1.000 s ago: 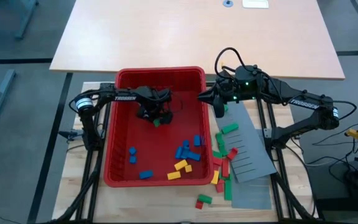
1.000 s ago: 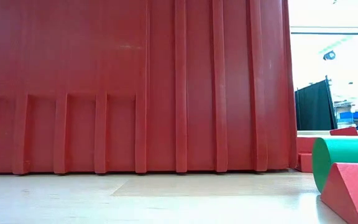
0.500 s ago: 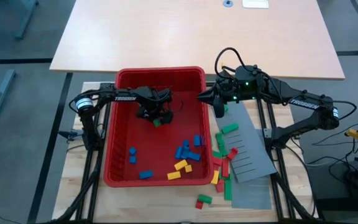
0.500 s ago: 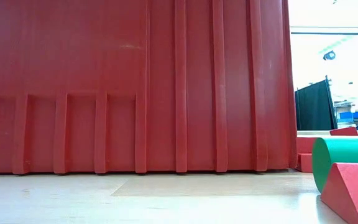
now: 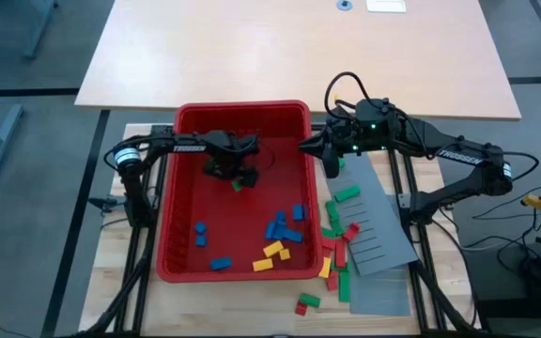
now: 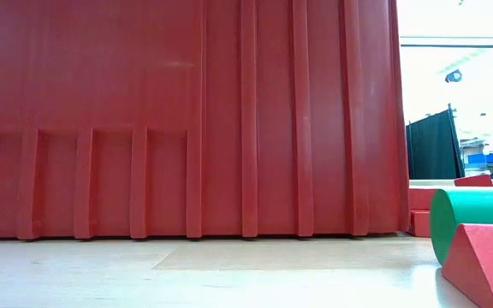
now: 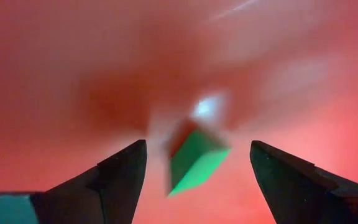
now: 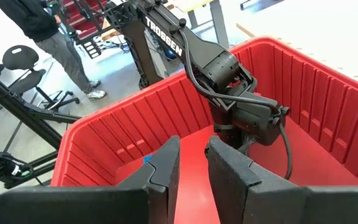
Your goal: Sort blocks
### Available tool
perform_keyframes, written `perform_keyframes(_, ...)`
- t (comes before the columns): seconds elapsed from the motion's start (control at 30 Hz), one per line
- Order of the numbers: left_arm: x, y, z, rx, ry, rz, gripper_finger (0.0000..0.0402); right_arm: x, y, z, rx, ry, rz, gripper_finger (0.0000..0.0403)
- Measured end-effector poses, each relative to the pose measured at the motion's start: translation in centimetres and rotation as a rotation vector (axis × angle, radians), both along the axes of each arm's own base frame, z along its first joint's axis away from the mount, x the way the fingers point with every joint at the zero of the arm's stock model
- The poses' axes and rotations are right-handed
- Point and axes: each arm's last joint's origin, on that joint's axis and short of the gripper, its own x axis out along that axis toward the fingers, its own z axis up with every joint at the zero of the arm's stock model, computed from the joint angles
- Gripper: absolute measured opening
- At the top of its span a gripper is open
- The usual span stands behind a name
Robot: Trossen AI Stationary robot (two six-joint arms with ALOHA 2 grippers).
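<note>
The red bin (image 5: 172, 202) holds several blue blocks (image 5: 285, 223), yellow blocks (image 5: 272, 252) and one green block (image 5: 238, 185) lying on its floor. My left gripper (image 5: 232, 169) hangs inside the bin over that green block (image 7: 194, 163), open, a finger on either side of it and clear of it. My right gripper (image 5: 332, 161) waits at the bin's far right corner, its fingers (image 8: 163, 168) drawn to a narrow slit with nothing between; its wrist view looks into the bin at my left arm (image 8: 229, 74). Red and green blocks (image 5: 346, 194) lie outside the bin on the right.
Grey slotted panels (image 5: 376, 230) lie right of the bin, with red, green and yellow blocks along their left edge (image 5: 332, 246). In the low view the bin wall (image 6: 187, 120) fills the picture; a green piece (image 6: 478, 218) and a red one (image 6: 486, 265) lie close. A person (image 8: 48, 25) stands beyond the table.
My left gripper has shifted slightly inside the bin above the green block, which lies where it was. My right arm has kept still.
</note>
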Motion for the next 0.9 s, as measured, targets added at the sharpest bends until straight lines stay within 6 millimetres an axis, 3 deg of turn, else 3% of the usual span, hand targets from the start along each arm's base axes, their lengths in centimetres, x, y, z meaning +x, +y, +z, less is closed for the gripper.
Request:
perform_keyframes(0.17, -1.1, -0.6, 0.0, -0.081, 0.103, 0.021, 0.0273, 0.0, 0.0, 0.0, 0.000, 0.000, 0.000, 0.0070)
perform_keyframes(0.37, -0.1, -1.8, 0.0, -0.183, 0.012, -0.003, 0.0273, 0.0, 0.0, 0.0, -0.004, 0.000, 0.000, 0.0075)
perform_keyframes(0.6, 1.5, -1.8, 0.2, -0.146, -0.122, 0.017, 0.0273, 0.0, 0.0, 0.0, -0.008, 0.000, 0.002, 0.0063)
perform_keyframes(0.9, 1.5, -1.6, 0.2, -0.119, -0.122, 0.019, 0.0273, 0.0, 0.0, 0.0, -0.002, 0.001, 0.001, 0.0060)
